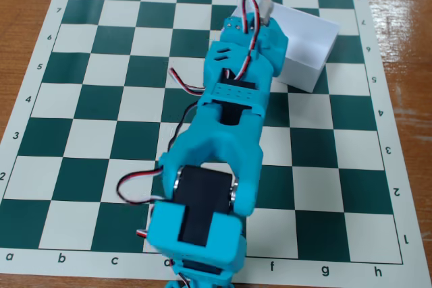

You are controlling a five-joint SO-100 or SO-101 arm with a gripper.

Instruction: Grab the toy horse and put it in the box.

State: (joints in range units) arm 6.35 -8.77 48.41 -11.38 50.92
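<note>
We see the arm (pixel 223 133) stretched across the chessboard (pixel 81 92) to the box (pixel 307 42), covering its left part. The pincer (pixel 264 10) hangs above the box, gripping a small grey-white object, apparently the horse (pixel 267 7). The board lies on a wooden worktop (pixel 27 5).

A wooden table (pixel 27 5) carries a green-and-white chessboard mat (pixel 88 106) that covers most of the fixed view. The white box (pixel 307 45) sits on the mat near its upper right corner, partly hidden by the arm.
</note>
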